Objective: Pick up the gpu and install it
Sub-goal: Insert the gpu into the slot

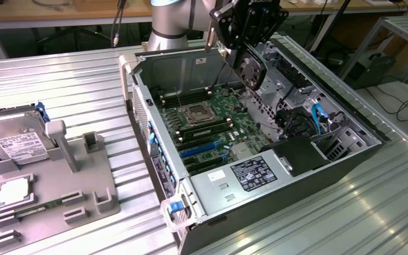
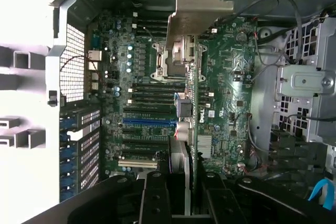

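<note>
- Checking in from the remote desk: the gpu (image 1: 250,64) is up in the air under the gripper (image 2: 187,183). It's right over the open computer case (image 1: 176,66) and above the motherboard (image 1: 218,127), not touching it as far as I can see.
- Direction first. On the wrist cam I'm looking at the card edge-on. Its long axis runs straight from the fingers (image 2: 157,198) out to the silver bracket (image 2: 199,3).
- The bracket end hangs over the CPU socket (image 1: 197,114) area, pointing at the case wall on that side.
- That axis crosses the blue slot (image 2: 149,121) at roughly a right angle, so it's not lying along it.
- In the exterior view the long side slants from upper left down to lower right. The card is on edge rather than lying flat.
- Looks: the face I get in the exterior view is dark with a round fan (image 1: 253,73) in it. Edge-on it's a thin green board with a finned heatsink (image 2: 179,153) on one side. The bracket is plain bare metal with a bent tab.
- Fingers: partway closed, one black finger on each side of the card, pinching it at the end away from the bracket. Nothing else is in the grip.
- Over on the exterior view's left a hard drive (image 1: 16,141) sits on a grey holder tray (image 1: 83,186), well apart from the case.
</note>
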Motion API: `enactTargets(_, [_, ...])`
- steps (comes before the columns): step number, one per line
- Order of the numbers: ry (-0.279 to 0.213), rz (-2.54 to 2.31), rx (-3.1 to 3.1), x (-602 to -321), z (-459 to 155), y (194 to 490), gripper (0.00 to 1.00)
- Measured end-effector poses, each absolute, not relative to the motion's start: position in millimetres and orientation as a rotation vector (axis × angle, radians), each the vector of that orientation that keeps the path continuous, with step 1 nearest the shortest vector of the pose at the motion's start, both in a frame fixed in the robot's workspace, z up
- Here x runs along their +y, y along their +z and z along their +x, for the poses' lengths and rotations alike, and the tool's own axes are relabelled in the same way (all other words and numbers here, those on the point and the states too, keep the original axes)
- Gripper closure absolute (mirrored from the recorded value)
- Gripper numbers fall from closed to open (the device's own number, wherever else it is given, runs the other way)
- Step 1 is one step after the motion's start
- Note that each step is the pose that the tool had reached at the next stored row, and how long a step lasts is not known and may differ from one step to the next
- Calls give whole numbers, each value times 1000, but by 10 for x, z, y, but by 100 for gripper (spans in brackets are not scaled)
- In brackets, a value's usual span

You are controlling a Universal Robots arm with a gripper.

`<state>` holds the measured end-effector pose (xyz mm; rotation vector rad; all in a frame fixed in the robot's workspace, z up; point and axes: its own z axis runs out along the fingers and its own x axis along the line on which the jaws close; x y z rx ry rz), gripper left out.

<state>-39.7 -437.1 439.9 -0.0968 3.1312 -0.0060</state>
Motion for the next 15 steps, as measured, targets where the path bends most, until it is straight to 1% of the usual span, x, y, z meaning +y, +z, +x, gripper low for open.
enactTargets(15, [-5, -314, 3117, -4372, -414, 4399, 72])
